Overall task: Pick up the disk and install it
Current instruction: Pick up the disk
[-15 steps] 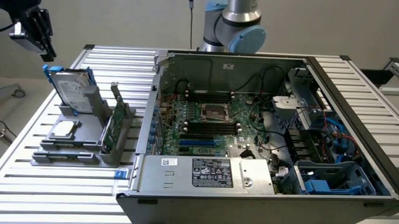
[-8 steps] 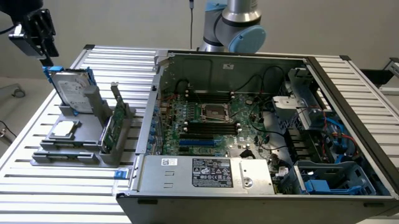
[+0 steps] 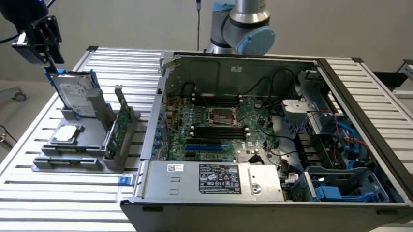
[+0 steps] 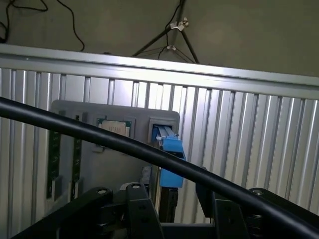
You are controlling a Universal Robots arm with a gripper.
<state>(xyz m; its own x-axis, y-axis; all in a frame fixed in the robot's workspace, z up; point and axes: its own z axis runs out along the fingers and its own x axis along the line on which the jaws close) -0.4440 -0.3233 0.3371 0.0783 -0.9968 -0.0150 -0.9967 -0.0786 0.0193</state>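
One black cable (image 4: 99,135) crosses the disk (image 4: 172,147), partly hiding its blue edge beneath the spread claw (image 4: 172,199).

Disk (image 3: 73,93): silver-grey drive, white label, blue side rails. Stands on edge, leaning slightly, slotted into grey holder (image 3: 65,163) at exterior view's left. Wrist view shows its blue rail edge-on.

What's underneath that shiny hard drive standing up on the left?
A grey holder carries the disk on edge, and the slatted table lies under the holder. The disk's bottom edge sits in the holder, so what is beneath it is covered.
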